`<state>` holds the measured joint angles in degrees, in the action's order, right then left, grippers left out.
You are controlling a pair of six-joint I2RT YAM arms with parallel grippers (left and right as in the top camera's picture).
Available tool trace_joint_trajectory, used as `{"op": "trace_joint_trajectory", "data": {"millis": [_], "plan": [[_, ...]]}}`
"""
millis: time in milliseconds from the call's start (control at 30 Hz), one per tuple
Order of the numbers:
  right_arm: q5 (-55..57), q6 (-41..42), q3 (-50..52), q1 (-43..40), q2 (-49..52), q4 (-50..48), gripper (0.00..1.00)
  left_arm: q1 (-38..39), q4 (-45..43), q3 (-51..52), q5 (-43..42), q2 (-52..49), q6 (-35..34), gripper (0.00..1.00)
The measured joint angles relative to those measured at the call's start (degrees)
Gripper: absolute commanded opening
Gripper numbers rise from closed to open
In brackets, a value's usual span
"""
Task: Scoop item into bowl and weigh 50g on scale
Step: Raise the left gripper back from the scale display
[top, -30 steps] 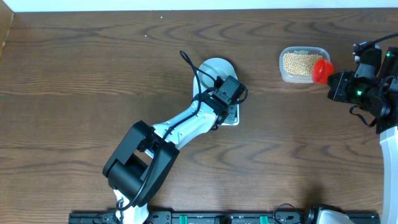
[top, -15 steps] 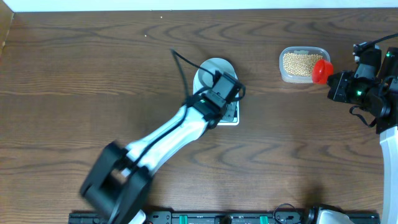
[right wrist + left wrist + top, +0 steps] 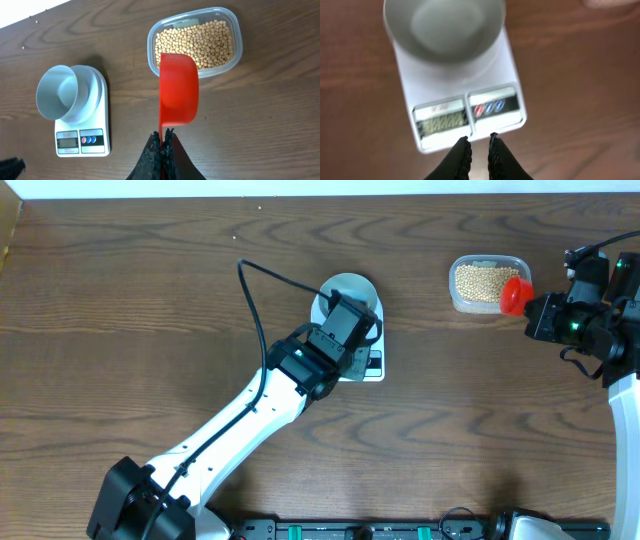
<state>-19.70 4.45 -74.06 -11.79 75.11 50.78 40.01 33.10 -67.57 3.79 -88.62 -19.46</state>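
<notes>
Many beans [image 3: 200, 42] in clear tub [image 3: 238, 42], empty red scoop [image 3: 178, 90] at its rim

Dark wood-grain table [image 3: 120, 310], clear rounded plastic tub [image 3: 239, 40] towards its far right, red scoop [image 3: 178, 90] overlapping the tub's rim

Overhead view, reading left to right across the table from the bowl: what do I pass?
bowl → clear tub of beans → red scoop → right gripper
</notes>
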Motion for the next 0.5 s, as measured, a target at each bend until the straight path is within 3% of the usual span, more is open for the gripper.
{"op": "trace_joint_trajectory", "data": {"millis": [233,267,500], "plan": [[0.0,0.0,0.0,0.0,0.0,-0.7,0.01,-4.9,4.2,0.0,-5.2,0.0,4.2,0.17],[0.0,0.0,0.0,0.0,0.0,-0.7,0.01,-6.0,4.4,0.0,-6.5,0.0,5.2,0.21],[0.0,0.0,0.0,0.0,0.0,-0.7,0.01,-11.6,6.0,0.0,-12.3,0.0,10.9,0.25]]}}
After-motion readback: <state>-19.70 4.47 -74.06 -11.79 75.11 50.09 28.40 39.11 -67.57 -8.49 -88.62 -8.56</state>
